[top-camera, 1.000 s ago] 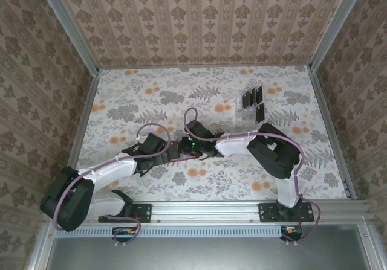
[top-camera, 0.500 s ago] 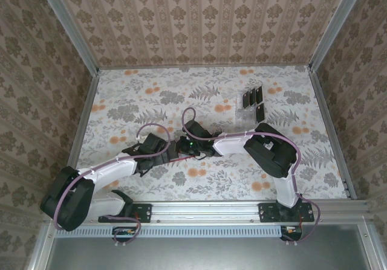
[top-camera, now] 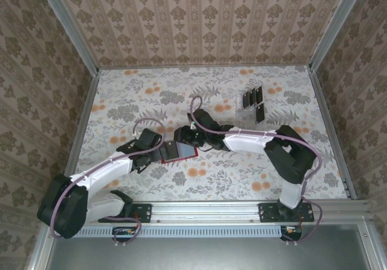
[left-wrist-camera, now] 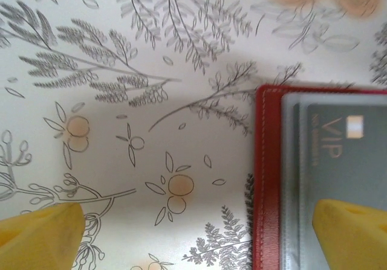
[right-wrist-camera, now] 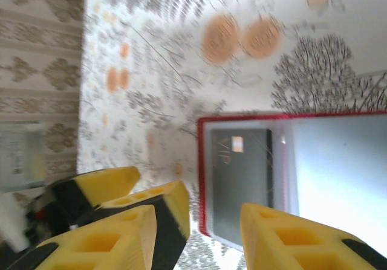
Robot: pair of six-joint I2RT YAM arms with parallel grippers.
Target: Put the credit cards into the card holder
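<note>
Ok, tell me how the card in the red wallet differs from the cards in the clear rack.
The wallet card is a single one lying flat in the open red wallet; the rack cards are several, propped in the clear rack farther back and right. Both are dark, small and rectangular.

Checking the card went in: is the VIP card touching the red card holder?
Touching. The left wrist view shows the VIP card lying inside the card holder, within its red edge.

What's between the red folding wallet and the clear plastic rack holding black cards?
Top view: the right arm's wrist and purple cable cross it; otherwise bare floral tablecloth.
</note>
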